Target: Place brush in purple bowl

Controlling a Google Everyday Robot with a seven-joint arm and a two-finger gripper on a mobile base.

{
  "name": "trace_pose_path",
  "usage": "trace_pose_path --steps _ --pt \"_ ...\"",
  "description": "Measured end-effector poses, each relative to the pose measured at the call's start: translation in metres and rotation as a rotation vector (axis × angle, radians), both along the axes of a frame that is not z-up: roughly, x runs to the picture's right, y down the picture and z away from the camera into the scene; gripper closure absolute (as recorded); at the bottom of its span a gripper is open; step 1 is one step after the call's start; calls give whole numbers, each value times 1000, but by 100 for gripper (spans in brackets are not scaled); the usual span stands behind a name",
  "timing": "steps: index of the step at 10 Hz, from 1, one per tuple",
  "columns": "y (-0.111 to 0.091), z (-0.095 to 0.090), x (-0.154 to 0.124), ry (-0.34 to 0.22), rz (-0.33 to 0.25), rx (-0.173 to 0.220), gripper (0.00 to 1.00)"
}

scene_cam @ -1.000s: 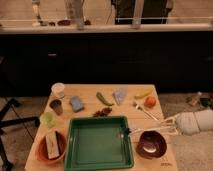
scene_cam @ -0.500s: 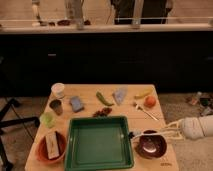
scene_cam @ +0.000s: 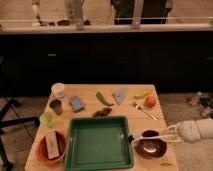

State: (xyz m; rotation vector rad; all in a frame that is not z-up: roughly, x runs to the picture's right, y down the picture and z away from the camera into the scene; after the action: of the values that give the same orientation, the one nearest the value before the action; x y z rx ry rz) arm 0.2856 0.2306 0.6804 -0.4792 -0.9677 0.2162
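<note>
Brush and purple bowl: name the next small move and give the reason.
Probably open the tool and let the brush drop. The tool, reaching in from the right, holds the brush low across the purple bowl, with its head near the bowl's left rim beside the green tray. Since the brush already lies over the bowl, release seems the remaining step.

Dim, warm light falls from above onto my desk (scene_cam: 90,95). My hand (scene_cam: 169,134) at its right edge glows pale, and everything behind lies dark.
</note>
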Motion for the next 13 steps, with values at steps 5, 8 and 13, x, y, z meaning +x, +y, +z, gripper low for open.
trace_pose_path --steps 5,8,13 --pt "2 2 0 -1 1 -10 87" --pt "2 2 0 -1 1 -10 87" --pt "1 2 0 -1 1 -10 87"
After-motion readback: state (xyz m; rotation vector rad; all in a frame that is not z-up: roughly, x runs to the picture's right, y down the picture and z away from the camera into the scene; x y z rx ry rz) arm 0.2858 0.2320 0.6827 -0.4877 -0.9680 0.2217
